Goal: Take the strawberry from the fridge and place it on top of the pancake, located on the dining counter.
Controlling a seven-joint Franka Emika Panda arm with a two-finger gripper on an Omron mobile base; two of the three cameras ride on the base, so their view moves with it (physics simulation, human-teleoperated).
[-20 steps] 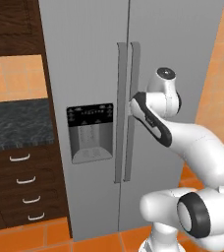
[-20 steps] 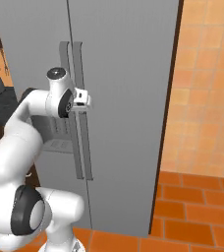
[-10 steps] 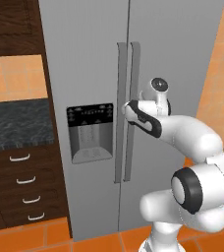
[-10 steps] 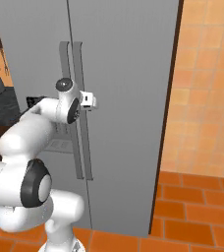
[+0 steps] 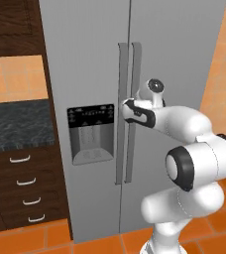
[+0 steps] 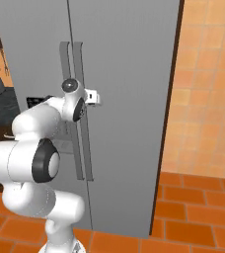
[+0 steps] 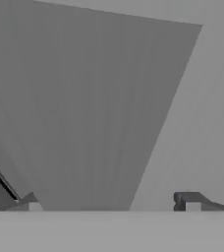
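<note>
The grey fridge [image 5: 85, 59] stands with both doors shut, so the strawberry is hidden. Its two long vertical handles [image 5: 121, 149] run down the middle, and the black-panelled dispenser [image 5: 90, 133] sits on the left door. My gripper [image 5: 126, 107] is pressed up to the handles at about dispenser height. In the hand view my gripper [image 7: 110, 202] is open, and a broad grey handle strip [image 7: 94, 123] runs up between its widely spaced fingertips [image 7: 190, 202]. In the right base view the hand [image 6: 93, 97] sits beside the handles [image 6: 79, 64]. The pancake and dining counter are out of view.
Dark wood drawers [image 5: 21, 188] under a black counter top [image 5: 16, 124] adjoin the fridge on the left. An orange tiled wall [image 6: 203, 99] rises to the right of the fridge. The floor [image 6: 193, 222] is orange tile.
The hand has moved left and slightly down at the handles. The elbow has swung higher. The fridge doors have not moved.
</note>
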